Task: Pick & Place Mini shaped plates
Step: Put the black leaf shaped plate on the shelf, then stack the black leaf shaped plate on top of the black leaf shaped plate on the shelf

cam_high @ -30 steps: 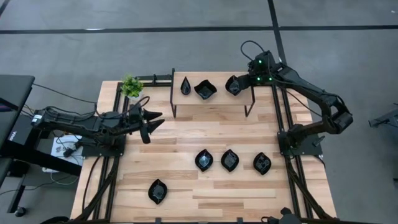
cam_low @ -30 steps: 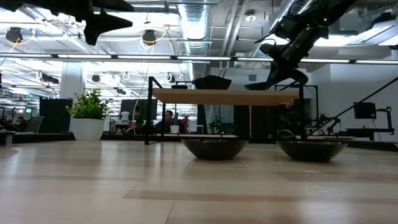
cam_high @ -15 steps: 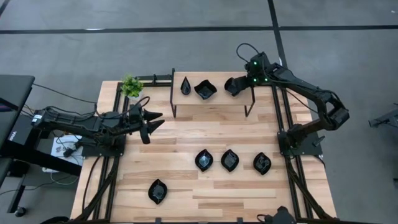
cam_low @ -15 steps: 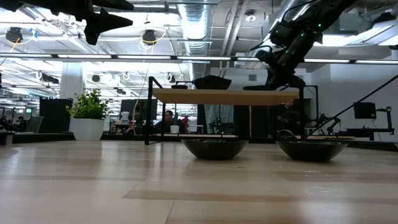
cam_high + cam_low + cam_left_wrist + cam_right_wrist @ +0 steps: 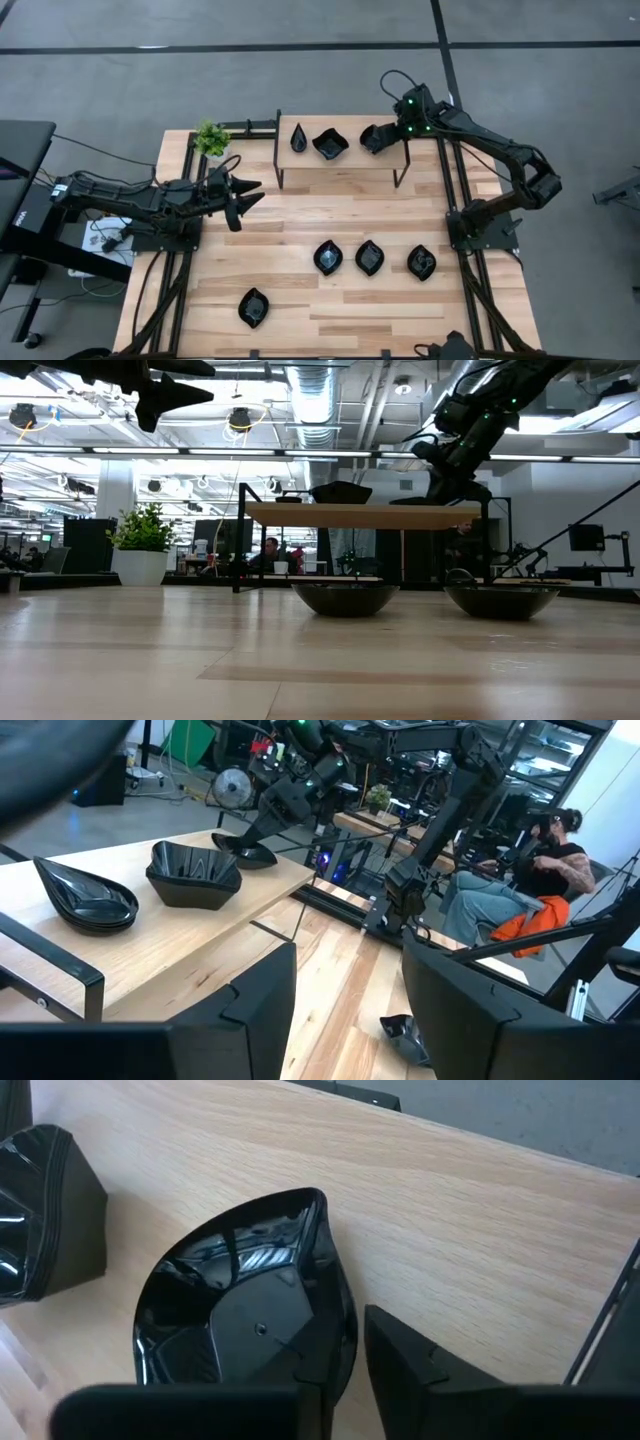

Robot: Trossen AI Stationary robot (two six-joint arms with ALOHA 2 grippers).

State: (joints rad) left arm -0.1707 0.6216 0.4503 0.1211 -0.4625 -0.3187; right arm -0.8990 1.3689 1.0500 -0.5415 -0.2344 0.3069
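Observation:
A low wooden shelf at the table's far side carries three mini shaped plates: a teardrop, a wavy square and a leaf-like one at its right end. My right gripper slants down over that right-end plate with its fingers slightly apart, astride the plate's rim. Three more black plates lie in a row on the table and one lies near the front. My left gripper hovers open and level at the table's left, with nothing between its fingers. My right gripper has one finger inside the leaf-like plate and the other finger outside its rim, coming slanting down from the table's right. A narrow gap shows beside the outer finger. Whether the inner finger touches, I cannot tell. The plate lies flat on the shelf.
A small green potted plant stands at the table's far left corner. The shelf's black metal legs rise from the table. Bare wood lies between the shelf and the row of plates. A seated person shows beyond the table.
My right gripper has sunk a little toward the shelf with the leaf-like plate. The plate hung tipped just above the shelf's right end a second ago and now lies flat on it.

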